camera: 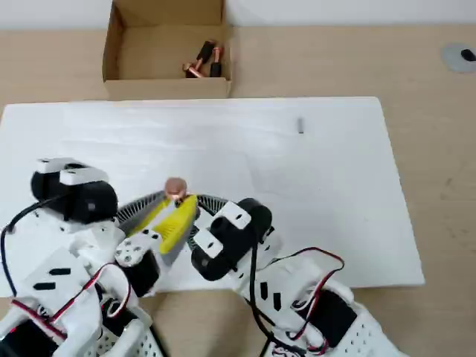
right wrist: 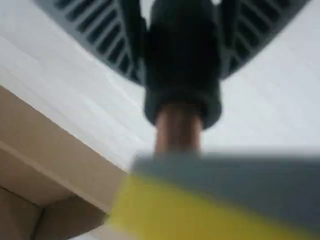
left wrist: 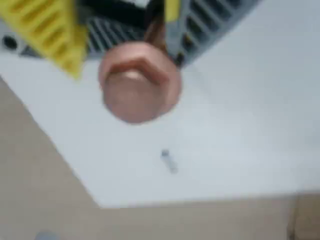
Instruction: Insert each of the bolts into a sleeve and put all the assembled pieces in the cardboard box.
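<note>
- My left gripper (camera: 175,199) was open around the bolt (left wrist: 140,82). Its fingers stood apart on either side near the round copper head, out over the near part of the white mat (camera: 335,193) between the two arms.
- Meanwhile my right gripper (right wrist: 182,60) was clamped around the black sleeve (right wrist: 182,95), which sat in line with the bolt's shank.
- On the right wrist cam there was bare copper shank between the sleeve's mouth and the left gripper. My read was that the bolt had gone in.
- So the step in hand was mating this bolt with this sleeve. The pair was well apart from the box.
- The cardboard box (camera: 111,52) sat on the table (camera: 439,149) just past the mat's far edge, toward the left. A few assembled pieces (camera: 202,63) were lying in its right-hand corner, but they overlapped too much for a solid count.
- Next move, as I figured it: back the left gripper away so the right can carry the joined piece toward the box.
- The left gripper had already let go, so it'd only need to back away.
- After that, one arm would carry the piece over the box wall and drop it.
- There was also a small grey bit (camera: 300,126) lying alone on the far part of the mat. I couldn't tell what it was.
</note>
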`<state>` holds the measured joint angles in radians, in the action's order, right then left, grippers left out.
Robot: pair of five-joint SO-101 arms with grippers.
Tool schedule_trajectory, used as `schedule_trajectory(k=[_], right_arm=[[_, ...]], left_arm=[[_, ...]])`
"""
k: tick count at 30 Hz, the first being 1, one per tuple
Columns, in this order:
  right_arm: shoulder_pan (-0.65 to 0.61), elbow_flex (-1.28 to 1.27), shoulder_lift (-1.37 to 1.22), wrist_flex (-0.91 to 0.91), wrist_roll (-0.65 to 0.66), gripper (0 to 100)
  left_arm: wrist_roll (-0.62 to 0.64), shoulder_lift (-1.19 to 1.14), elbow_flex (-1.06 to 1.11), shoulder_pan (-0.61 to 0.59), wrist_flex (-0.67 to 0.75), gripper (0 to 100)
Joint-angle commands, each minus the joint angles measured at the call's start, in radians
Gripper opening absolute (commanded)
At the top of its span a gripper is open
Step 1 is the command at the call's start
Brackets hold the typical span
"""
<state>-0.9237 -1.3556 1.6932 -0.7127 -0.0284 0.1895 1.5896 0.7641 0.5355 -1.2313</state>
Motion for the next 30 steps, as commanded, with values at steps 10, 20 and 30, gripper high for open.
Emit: schedule_trajectory(k=[10, 20, 30], right_arm=[[0.035, 0.09, 0.005, -0.032, 0.0, 0.9], [0.189, 0.254, -0.127, 0.005, -0.005, 0.9], [0.354, 0.822, -0.811, 0.215, -0.005, 0.9]], left_arm=[[0.009, -0.033, -0.186, 0.008, -0.169, 15], [-0.026, -0.277, -0.634, 0.009, -0.365, 15], [-0.27, -0.374, -0.767, -0.209, -0.42, 6]])
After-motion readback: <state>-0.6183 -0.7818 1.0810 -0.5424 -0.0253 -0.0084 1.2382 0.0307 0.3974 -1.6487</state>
